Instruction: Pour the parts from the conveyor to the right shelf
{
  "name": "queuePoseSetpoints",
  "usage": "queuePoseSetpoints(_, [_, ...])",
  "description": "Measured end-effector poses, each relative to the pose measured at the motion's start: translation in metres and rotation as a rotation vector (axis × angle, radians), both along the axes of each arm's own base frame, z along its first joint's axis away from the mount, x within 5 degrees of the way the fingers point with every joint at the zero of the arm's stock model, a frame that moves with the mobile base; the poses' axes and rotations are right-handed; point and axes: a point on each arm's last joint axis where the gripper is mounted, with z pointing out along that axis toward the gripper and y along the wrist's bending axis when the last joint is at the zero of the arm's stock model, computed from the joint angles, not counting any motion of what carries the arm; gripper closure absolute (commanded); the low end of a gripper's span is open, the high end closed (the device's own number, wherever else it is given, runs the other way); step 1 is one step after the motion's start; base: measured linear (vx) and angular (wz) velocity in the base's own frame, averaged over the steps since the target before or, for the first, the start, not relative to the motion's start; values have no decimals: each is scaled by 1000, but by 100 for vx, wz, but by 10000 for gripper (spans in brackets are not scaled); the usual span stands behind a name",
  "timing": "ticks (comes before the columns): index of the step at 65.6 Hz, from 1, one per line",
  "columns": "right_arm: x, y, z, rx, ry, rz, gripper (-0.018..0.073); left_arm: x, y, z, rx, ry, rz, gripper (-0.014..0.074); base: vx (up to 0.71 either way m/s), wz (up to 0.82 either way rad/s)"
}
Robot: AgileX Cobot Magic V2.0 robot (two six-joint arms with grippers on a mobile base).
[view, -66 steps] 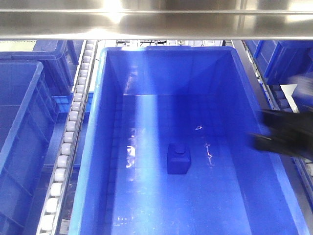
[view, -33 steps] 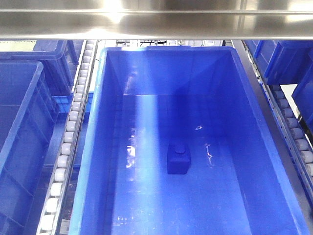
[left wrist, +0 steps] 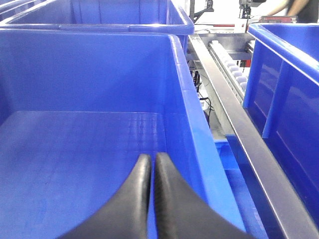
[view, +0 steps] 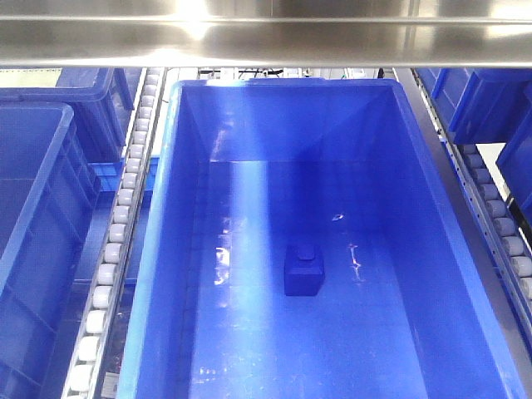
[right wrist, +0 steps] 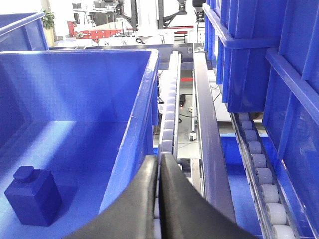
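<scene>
Glossy blue knobbed part stands upright in the bin; both pincers are closed, empty.

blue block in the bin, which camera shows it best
The front-facing view: the block sits whole and central on the bin floor. The right wrist view catches it at the lower left corner; the left wrist view misses it.

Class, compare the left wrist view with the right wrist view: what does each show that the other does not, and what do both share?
Only the left wrist view shows a bin with no part visible inside it. Only the right wrist view shows the small blue part standing on a bin floor, plus white roller lanes close by. Both show a shut black gripper, left and right, blue bins and steel rails.
</scene>
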Motion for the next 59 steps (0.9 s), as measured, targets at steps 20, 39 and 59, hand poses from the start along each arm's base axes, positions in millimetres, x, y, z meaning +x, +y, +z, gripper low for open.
queuePoseSetpoints(20, [0, 0, 0, 0, 0, 0, 564, 0, 0, 0, 0, 0, 0, 603, 0, 0])
queuePoseSetpoints(39, [-5, -4, -27, 18, -59, -68, 564, 0, 0, 0, 0, 0, 0, 603, 0, 0])
queuePoseSetpoints(59, [-3, -5, -44, 39, -56, -97, 564, 0, 0, 0, 0, 0, 0, 603, 0, 0])
